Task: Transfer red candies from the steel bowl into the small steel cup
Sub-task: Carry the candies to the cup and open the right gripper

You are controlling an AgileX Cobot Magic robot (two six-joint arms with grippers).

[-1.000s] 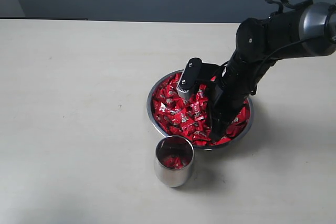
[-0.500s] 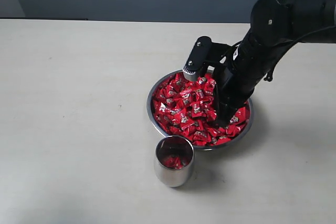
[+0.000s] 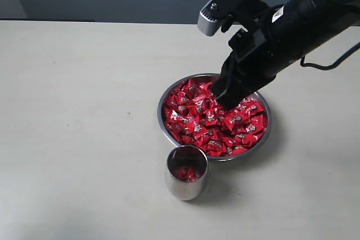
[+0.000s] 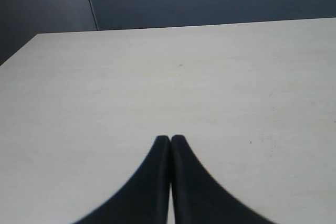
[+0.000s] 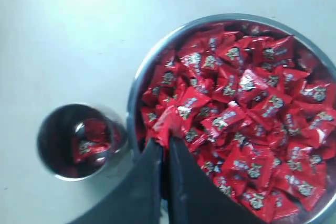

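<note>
Starting at the left, our left hand (image 4: 169, 140) is held high over bare worktop (image 3: 84, 111), its two fingers pressed together with nothing between them, and it takes no part in the job. Next comes the small steel cup (image 3: 186, 182), standing upright just beside the steel bowl (image 3: 160, 117) at about the bowl's 7 o'clock, with a few red wrappers already lying in its bottom. The bowl itself is heaped with red candies (image 3: 202, 123). What has changed is on the right: a second ago our right hand (image 5: 165, 141) was buried in the pile near the bowl's 4 o'clock edge, and now it has risen clear, hanging above the bowl's middle with the arm reaching in from 2 o'clock. Its fingers are closed almost completely, and the right wrist view shows a pinched candy (image 5: 169, 120) at their tips (only a sliver of wrapper is caught, so we judge the hold slight). We read this as the pick being done and the carry about to start: the hand must travel toward 7 o'clock until it is over the cup's mouth, then let go.
</note>
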